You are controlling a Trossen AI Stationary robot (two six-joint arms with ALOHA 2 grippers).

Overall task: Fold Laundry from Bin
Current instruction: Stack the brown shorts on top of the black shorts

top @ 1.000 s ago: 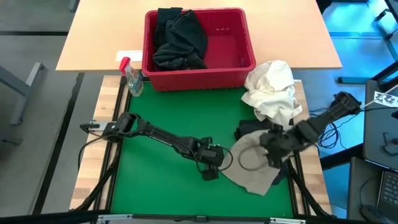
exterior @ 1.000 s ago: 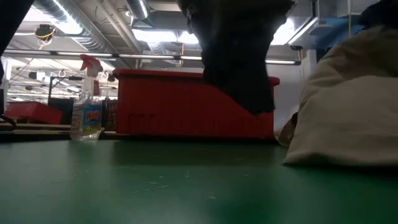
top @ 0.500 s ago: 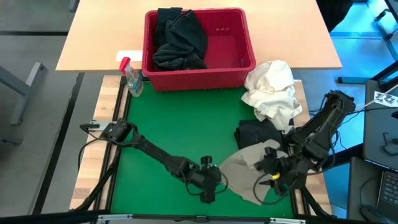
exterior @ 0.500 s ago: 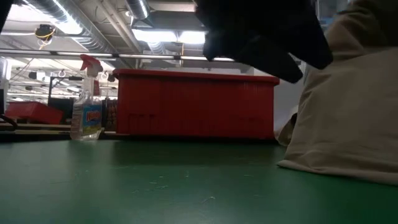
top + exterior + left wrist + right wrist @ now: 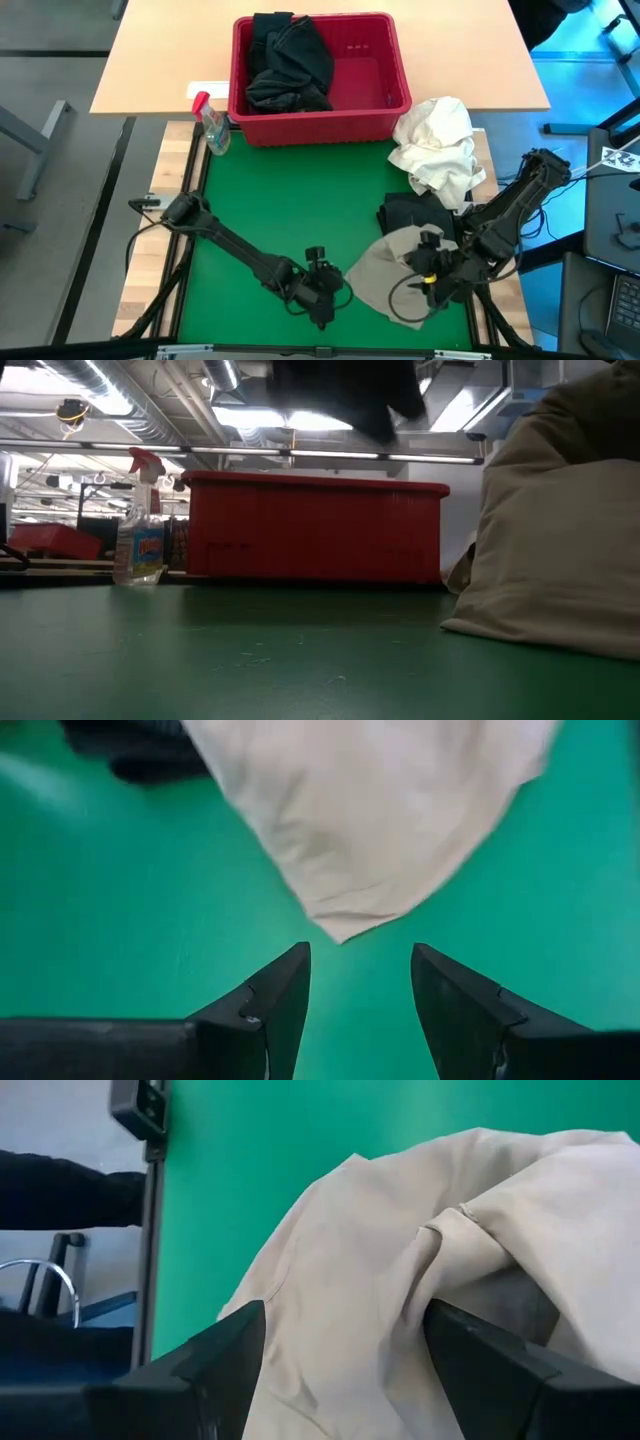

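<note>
Lying rumpled at the lower right of the green mat (image 5: 260,200), the khaki garment (image 5: 385,275) is being spread for folding, with dark laundry (image 5: 285,60) waiting in the red bin (image 5: 400,100) at upper centre. The left gripper (image 5: 360,985) hovers open and empty at the garment's corner; the right gripper (image 5: 340,1355) stands open over the cloth, gripping nothing visibly. Next, each likely needs to pinch an edge and pull it flat.

Colour rundown: the bin (image 5: 318,115) is solid red, with black and dark charcoal laundry (image 5: 287,62) piled inside. A plain khaki-beige garment (image 5: 385,280) is spread on the bright green mat (image 5: 280,200), next to a black garment (image 5: 408,212). The white cloth bundle (image 5: 438,143) is off-white, no print. The spray bottle (image 5: 140,530) is clear with a red top and a blue label. The tabletop (image 5: 160,60) is light wood-toned.
</note>
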